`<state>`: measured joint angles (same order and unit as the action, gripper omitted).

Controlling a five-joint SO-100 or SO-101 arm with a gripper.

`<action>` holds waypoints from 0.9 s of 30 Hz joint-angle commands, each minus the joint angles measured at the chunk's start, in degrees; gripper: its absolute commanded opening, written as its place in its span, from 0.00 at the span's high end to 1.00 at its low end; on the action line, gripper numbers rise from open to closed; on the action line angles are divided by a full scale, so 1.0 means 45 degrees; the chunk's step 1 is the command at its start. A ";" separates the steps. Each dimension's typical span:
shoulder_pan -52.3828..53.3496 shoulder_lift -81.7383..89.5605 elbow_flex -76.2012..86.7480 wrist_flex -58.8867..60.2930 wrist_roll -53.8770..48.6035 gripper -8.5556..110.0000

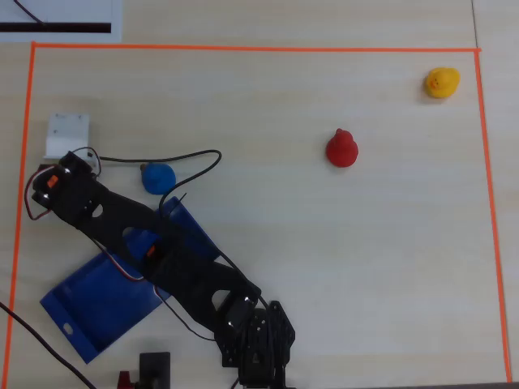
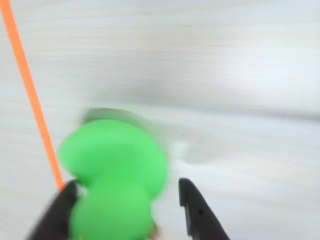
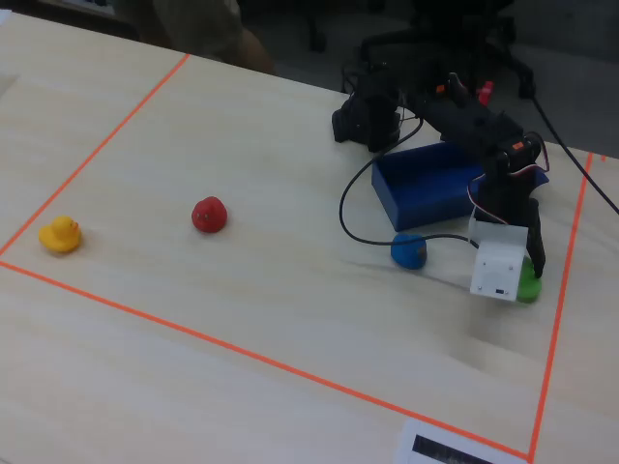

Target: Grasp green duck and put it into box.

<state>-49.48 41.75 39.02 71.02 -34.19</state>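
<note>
The green duck (image 2: 117, 172) fills the lower left of the blurred wrist view, between my gripper's (image 2: 127, 184) black fingers. The left finger (image 2: 56, 215) touches it; the right finger (image 2: 197, 212) stands a little apart from it. The gripper is open around the duck. In the fixed view the duck (image 3: 529, 287) peeks out at the table's right, behind the white wrist block (image 3: 499, 266), with the gripper (image 3: 530, 275) over it. In the overhead view the duck is hidden under the arm's head. The dark blue box (image 1: 97, 304) lies at lower left under the arm, and shows in the fixed view (image 3: 426, 198) too.
A blue duck (image 1: 159, 177) sits close to the arm beside a black cable (image 1: 195, 158). A red duck (image 1: 342, 149) and a yellow duck (image 1: 443, 82) are far right. Orange tape (image 2: 30, 95) runs just left of the green duck.
</note>
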 commanded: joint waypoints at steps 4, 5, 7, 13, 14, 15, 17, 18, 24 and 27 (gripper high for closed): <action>0.0098 -0.0117 -0.0645 -0.0137 0.0176 0.93; 0.0098 -0.0137 -0.0664 -0.0156 0.0176 0.93; 0.0098 -0.0137 -0.0801 -0.0059 0.0176 0.93; 0.0703 0.1152 -0.2148 0.2031 0.0156 0.93; 0.0938 0.1738 -0.2285 0.2441 0.0156 0.93; 0.1191 0.2500 -0.2227 0.2793 0.0078 0.93; 0.1777 0.3789 -0.2539 0.3730 -0.0078 0.93; 0.2070 0.4473 -0.2598 0.4180 -0.0215 0.93; 0.3652 0.9336 -0.0195 0.6016 -0.0664 0.93; 0.4375 1.2754 0.3223 0.5938 -0.0977 0.93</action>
<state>-32.61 78.40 38.14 98.00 -37.27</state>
